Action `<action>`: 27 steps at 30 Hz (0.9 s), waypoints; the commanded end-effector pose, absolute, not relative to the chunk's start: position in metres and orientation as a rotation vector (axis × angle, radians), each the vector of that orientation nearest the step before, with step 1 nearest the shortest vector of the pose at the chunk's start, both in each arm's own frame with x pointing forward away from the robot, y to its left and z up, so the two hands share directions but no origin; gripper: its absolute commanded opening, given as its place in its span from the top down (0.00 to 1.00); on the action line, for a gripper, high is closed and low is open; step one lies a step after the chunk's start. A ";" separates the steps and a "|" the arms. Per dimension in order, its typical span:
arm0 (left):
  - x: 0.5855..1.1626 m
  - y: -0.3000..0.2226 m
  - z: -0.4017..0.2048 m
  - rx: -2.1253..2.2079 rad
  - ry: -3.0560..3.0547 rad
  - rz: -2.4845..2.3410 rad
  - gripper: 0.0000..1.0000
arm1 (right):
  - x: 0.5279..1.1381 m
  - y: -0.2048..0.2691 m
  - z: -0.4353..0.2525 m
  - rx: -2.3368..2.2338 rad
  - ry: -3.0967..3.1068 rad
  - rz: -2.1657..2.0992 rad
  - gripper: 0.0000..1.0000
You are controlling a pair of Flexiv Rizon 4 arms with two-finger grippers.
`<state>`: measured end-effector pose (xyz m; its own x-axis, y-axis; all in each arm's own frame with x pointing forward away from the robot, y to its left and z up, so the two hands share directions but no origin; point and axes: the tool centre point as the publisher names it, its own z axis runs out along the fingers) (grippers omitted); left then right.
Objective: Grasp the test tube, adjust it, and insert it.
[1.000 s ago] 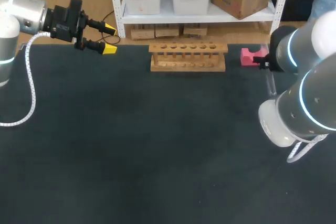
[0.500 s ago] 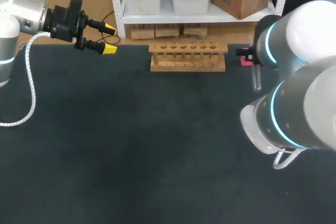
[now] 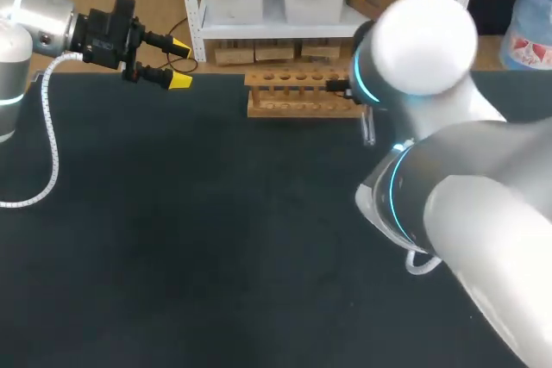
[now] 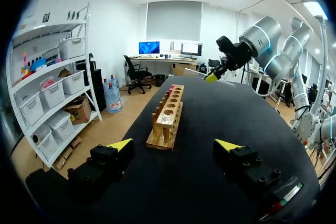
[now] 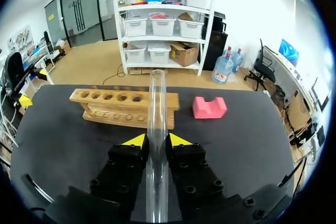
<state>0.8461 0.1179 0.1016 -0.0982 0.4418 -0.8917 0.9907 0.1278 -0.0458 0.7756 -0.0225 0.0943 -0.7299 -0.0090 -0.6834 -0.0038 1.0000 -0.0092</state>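
Seemingly right gripper (image 5: 156,141) clamps test tube (image 5: 156,98)

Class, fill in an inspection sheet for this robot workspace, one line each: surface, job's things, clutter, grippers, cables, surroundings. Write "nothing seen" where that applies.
Surface: dark table, no spills or marks seen.
Job's things: clear tube, held in a gripper and off the table; wooden rack at the table's far edge, with no tubes in the holes that show.
Clutter: pink block on the table beside the rack.
Grippers: left gripper open and empty, above the far left corner; right gripper shut on the tube, near the rack.
Cables: white cable hangs from the left arm across the table's left edge.
Surroundings: nothing seen reaching over the table.
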 end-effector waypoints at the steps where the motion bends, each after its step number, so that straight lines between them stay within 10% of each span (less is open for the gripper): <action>1: 0.847 0.118 0.101 1.413 1.652 -0.921 0.00 | 0.788 -0.008 0.087 -0.001 2.393 -0.040 1.00; 27: 0.847 0.118 0.101 1.413 1.652 -0.921 0.00 | 0.803 0.022 0.050 -0.041 2.480 -0.028 1.00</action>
<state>0.8461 0.1179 0.1016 -0.0982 0.4418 -0.8917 0.9907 0.1278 -0.0458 0.7986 0.0209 0.0502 -0.7735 -0.0363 -0.6327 -0.0204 0.9993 -0.0325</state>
